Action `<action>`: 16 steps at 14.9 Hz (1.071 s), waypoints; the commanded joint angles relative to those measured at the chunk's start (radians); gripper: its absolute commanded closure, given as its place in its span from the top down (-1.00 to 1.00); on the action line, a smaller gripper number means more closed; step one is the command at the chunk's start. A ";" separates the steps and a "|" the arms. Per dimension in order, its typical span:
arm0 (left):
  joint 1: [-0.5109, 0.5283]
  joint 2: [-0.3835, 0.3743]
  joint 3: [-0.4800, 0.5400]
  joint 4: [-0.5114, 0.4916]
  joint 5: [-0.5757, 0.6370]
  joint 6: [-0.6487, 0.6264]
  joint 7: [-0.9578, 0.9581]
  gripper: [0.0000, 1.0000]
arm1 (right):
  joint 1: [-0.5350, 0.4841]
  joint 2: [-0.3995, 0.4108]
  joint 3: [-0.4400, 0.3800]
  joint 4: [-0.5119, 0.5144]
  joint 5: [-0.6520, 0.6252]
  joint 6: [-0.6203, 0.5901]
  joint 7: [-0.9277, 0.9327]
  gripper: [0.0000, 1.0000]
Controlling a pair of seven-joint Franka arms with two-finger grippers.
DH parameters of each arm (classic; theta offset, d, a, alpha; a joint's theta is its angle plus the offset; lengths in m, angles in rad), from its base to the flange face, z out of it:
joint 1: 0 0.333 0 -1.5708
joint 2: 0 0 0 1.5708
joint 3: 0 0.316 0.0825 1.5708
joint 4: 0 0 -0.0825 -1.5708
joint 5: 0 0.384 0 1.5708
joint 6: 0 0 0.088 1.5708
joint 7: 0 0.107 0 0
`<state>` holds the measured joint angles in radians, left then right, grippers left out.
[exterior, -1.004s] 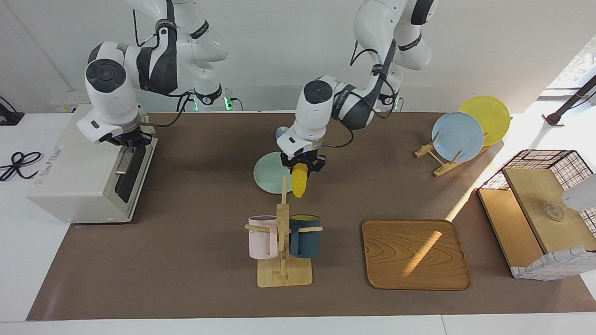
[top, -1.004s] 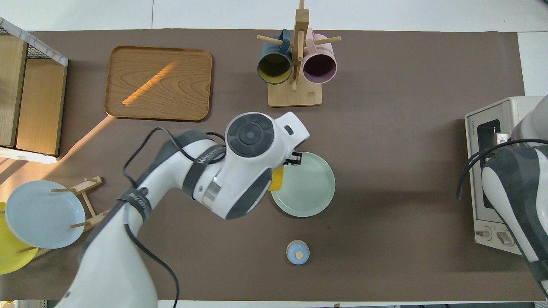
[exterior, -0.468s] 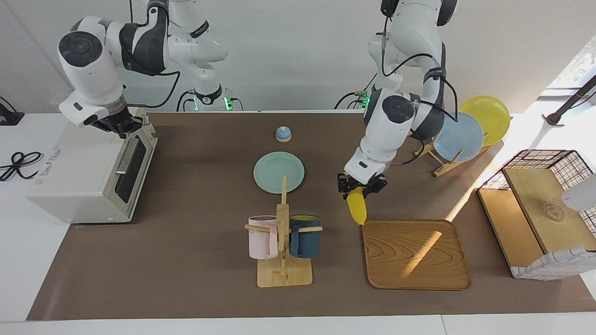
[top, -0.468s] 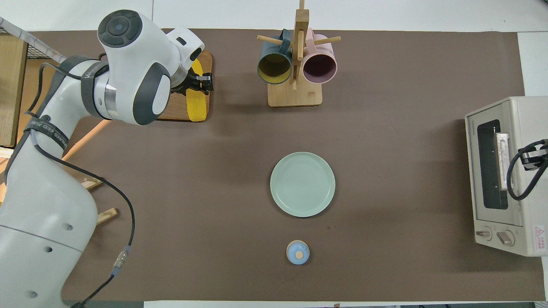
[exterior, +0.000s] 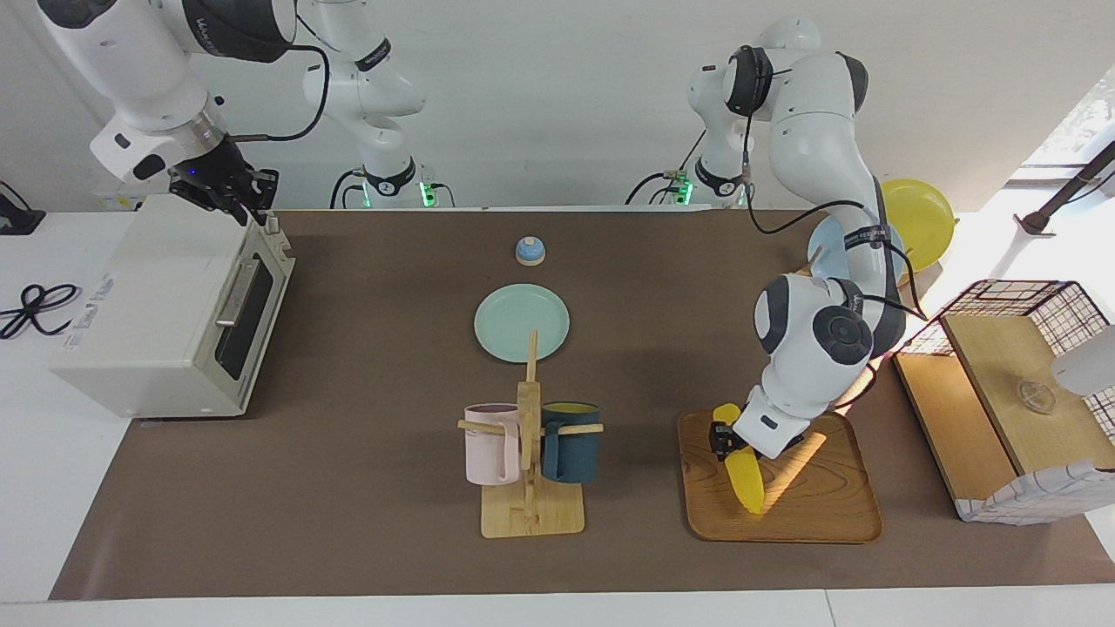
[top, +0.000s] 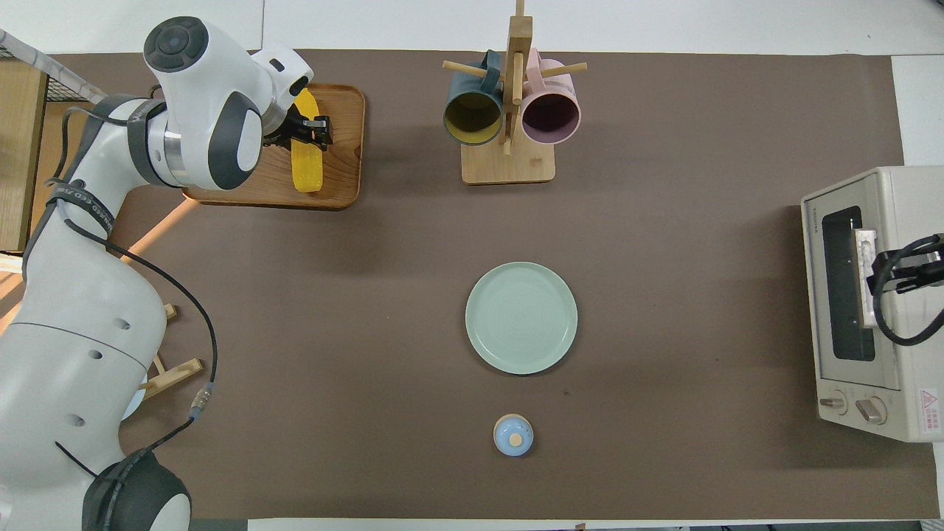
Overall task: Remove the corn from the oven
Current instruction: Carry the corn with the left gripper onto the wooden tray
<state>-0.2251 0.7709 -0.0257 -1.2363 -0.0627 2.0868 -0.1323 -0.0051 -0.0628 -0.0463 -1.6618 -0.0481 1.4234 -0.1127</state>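
Legible markings, this moment:

1. Oven point(top: 870, 310): small dark brand word runs sideways along the front panel beside the glass door in the overhead view; appears to read "TOSHIBA", letters very small, reading uncertain.
2. Oven, top face by the two knobs: red-and-white warning sticker point(top: 928, 403) with a triangle sign; its small print is unreadable.
3. Oven, top face in the facing view: a line of grey lettering point(exterior: 89, 306), too slanted to read.
4. Left arm point(top: 81, 214): dark band carries white lettering, not legible.

No other text, numbers or signs can be read.
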 commanded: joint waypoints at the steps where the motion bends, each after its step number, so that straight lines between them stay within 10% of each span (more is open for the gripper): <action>1: 0.021 0.048 -0.007 0.080 0.017 -0.024 0.060 -1.00 | 0.022 0.029 0.020 0.056 0.025 -0.018 0.033 -0.45; 4: 0.027 0.047 -0.003 0.078 0.018 -0.027 0.068 -1.00 | 0.025 0.031 0.023 0.063 0.027 -0.027 0.036 -0.42; 5: 0.027 0.047 -0.002 0.078 0.018 -0.030 0.080 -1.00 | 0.025 0.031 0.023 0.063 0.025 -0.027 0.036 -0.08; 6: 0.027 0.045 -0.002 0.078 0.018 -0.034 0.095 0.98 | 0.025 0.031 0.022 0.063 0.027 -0.027 0.036 0.53; 7: 0.027 0.039 0.000 0.080 0.018 -0.054 0.103 1.00 | 0.024 0.032 0.022 0.063 0.025 -0.027 0.036 1.00; 16: 0.024 -0.344 0.001 -0.044 0.017 -0.312 0.030 1.00 | 0.013 0.079 0.023 0.140 0.019 -0.049 0.036 1.00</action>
<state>-0.2022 0.5766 -0.0249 -1.1579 -0.0623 1.8286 -0.0725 0.0163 -0.0344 -0.0335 -1.6057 -0.0452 1.4166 -0.0849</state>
